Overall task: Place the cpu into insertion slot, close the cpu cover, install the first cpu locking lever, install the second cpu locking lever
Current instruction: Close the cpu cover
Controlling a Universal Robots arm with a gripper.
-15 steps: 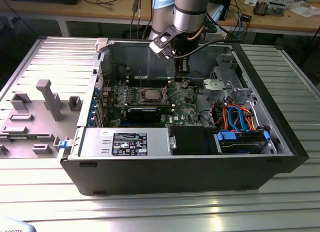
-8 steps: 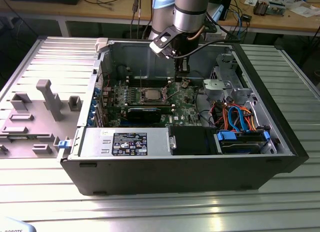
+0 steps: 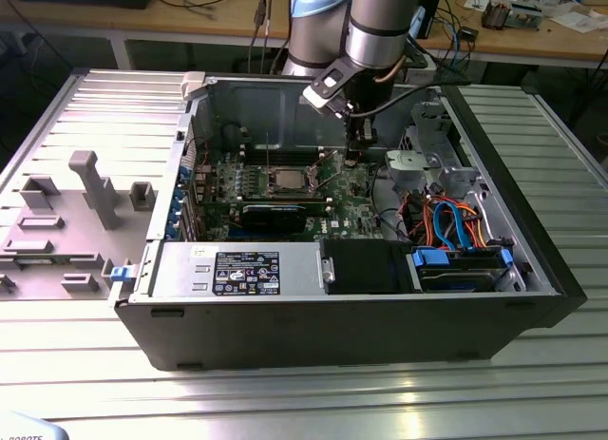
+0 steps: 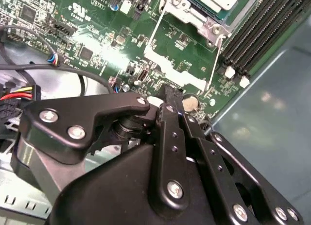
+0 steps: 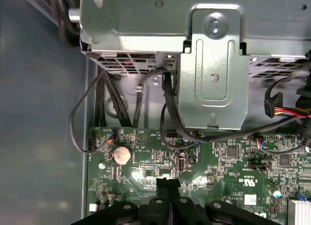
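jaws: pressed together, nothing pinched; gripper [image 3: 357,155] tip low over the green board [image 5: 228,157], just beside the coin cell [image 5: 121,154]
cpu: cpu [image 3: 288,181] seated flat in the insertion slot [image 3: 306,183], silvery top up, mid-board inside the open case [image 3: 332,335]
cpu cover: cpu cover [image 4: 188,16] seen as a silvery frame around the chip in the second wrist view; latched or not, cannot tell
bearing: in the exterior view, cpu at about 8 o'clock from the jaws, near but apart, locking levers sticking out over the board between
long axis: none, chip square; edges parallel to the memory slots [image 4: 262,25] beside it
arm: single arm [image 3: 380,22], reaching down from 12 o'clock
worktop: ribbed metal worktop [image 3: 285,392] under the case
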